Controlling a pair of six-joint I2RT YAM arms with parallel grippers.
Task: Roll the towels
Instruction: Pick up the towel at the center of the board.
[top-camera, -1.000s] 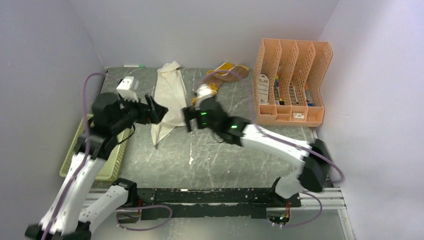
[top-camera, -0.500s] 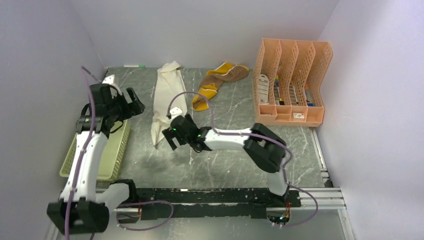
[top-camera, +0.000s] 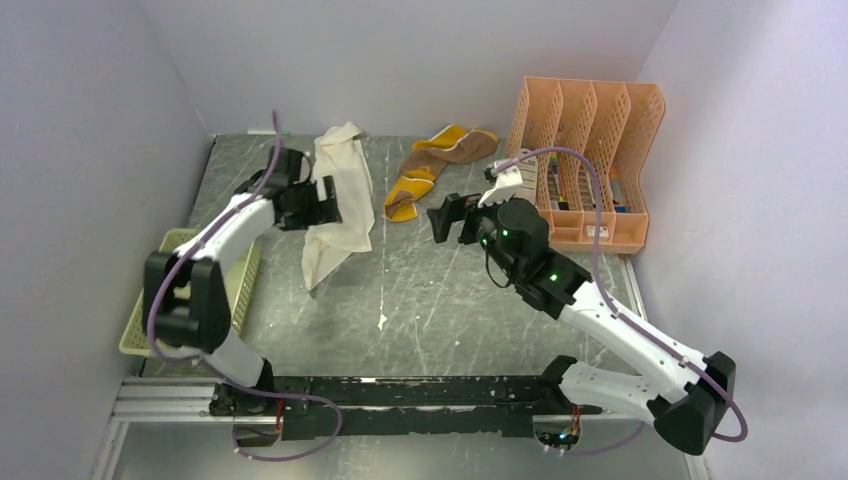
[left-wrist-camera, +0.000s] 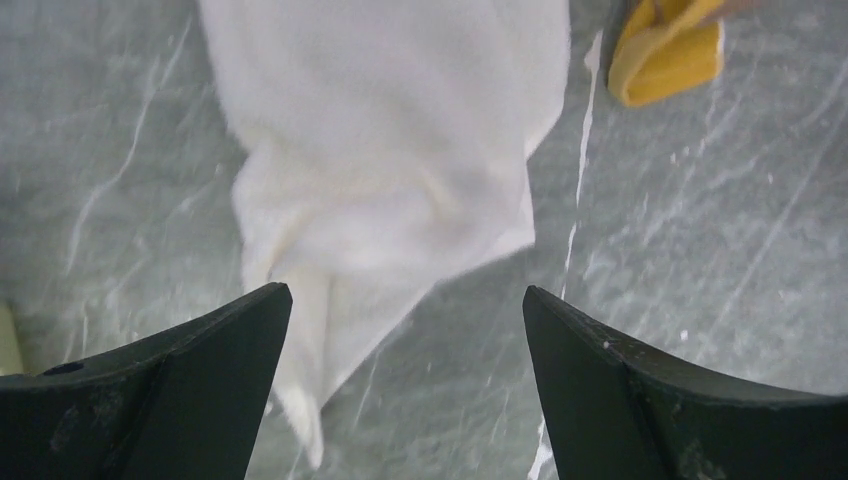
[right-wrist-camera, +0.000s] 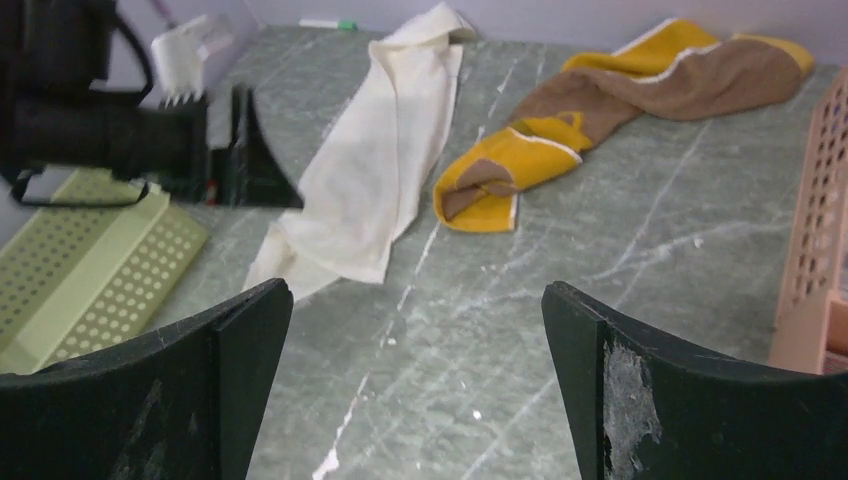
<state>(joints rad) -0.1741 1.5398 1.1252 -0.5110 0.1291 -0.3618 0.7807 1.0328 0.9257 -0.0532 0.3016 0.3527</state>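
**A:** What moved?
**B:** Your left gripper (top-camera: 326, 204) swung over the cream-white towel (top-camera: 345, 160); your right gripper (top-camera: 445, 220) retreated near the brown towel (top-camera: 455, 150).
**A:** Gripping?
**B:** No, fingers spread on both; towels lie unrolled on the bench (top-camera: 450, 290).

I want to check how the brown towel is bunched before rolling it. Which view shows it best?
The right wrist view: the brown towel lies whole, close, unobstructed. The top view shows the towel whole too, but smaller. The left wrist view catches only one yellow corner.
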